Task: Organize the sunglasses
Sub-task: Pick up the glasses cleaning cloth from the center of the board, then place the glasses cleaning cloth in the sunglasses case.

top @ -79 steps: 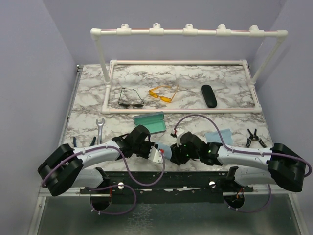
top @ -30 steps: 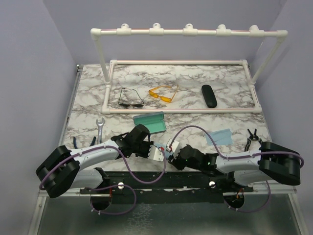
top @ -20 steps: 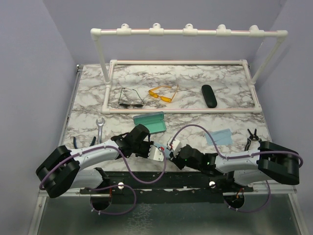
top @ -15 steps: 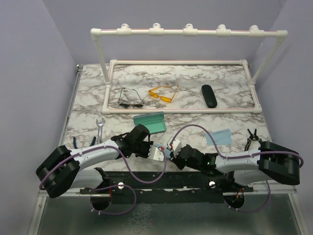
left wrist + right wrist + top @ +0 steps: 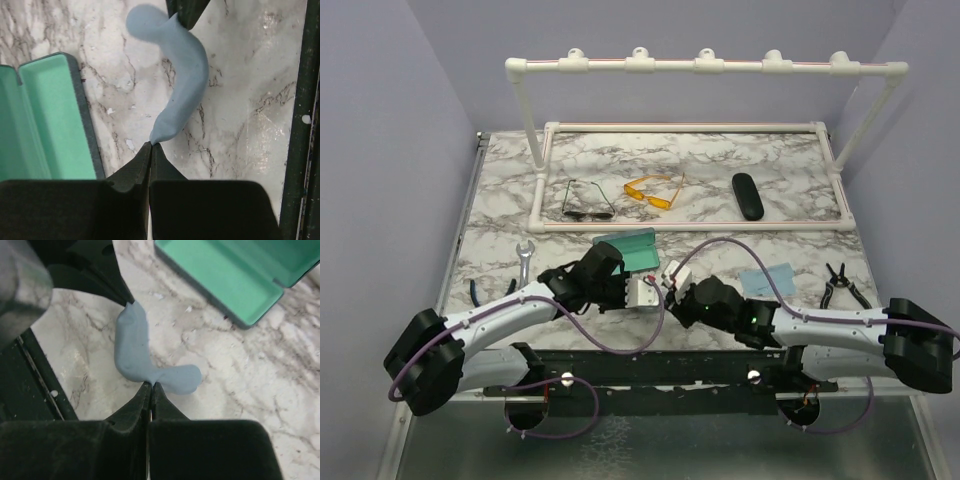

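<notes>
Left fingers (image 5: 152, 151) are closed tip to tip, pinching 1 end of a blue-grey cloth (image 5: 186, 75). Right fingers (image 5: 153, 390) are likewise closed on its opposite end, so the cloth curves between the 2 arms near the front of the counter (image 5: 500, 190). An open green-lined case (image 5: 625, 247) lies just beyond. Farther back, inside the white pipe frame (image 5: 685, 226), lie 2 pairs, apart: dark wire-framed sunglasses (image 5: 590, 213) left, yellow-orange sunglasses (image 5: 658, 200) right, and a black oval case (image 5: 748, 195) further right.
</notes>
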Available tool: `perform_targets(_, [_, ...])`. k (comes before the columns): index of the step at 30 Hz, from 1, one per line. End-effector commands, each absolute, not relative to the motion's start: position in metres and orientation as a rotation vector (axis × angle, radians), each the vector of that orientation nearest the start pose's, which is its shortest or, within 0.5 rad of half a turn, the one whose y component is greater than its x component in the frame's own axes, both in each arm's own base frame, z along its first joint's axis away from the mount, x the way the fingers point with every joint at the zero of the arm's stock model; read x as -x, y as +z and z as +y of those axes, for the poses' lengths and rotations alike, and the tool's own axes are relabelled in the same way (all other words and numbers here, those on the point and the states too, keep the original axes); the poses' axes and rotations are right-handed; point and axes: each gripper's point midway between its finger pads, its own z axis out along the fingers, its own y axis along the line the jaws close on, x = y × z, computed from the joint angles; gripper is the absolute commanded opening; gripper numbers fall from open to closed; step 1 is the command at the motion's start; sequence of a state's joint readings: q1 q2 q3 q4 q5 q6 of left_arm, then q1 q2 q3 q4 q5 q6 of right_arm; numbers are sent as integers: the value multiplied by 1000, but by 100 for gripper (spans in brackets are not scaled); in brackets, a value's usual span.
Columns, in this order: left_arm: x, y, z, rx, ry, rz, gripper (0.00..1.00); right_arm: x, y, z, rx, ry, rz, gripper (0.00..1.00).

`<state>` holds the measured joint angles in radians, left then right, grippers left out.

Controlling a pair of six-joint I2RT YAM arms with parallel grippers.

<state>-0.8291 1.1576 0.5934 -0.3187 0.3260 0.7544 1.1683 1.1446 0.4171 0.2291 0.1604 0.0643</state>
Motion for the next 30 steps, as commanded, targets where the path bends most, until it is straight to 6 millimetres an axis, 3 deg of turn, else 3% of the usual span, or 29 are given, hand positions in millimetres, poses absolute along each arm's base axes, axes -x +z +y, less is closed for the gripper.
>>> perform_targets(1, [-188, 92, -232, -1703, -411, 1689, 0, -173, 99, 295, 1064, 577, 1800, 1])
perform_targets(6, [-208, 99, -212, -1633, -333, 1772, 0, -207, 116, 293, 1052, 580, 1759, 1])
perform_targets(16, [-251, 111, -188, -1524, -160, 1789, 0, -264, 123, 314, 1037, 569, 1713, 1])
perform_targets(24, [-277, 108, -173, -1500, -41, 1756, 0, -297, 113, 320, 1067, 562, 1691, 0])
perform_targets(30, [-287, 95, -167, -1516, 0, 1739, 0, -315, 102, 325, 1115, 526, 1669, 1])
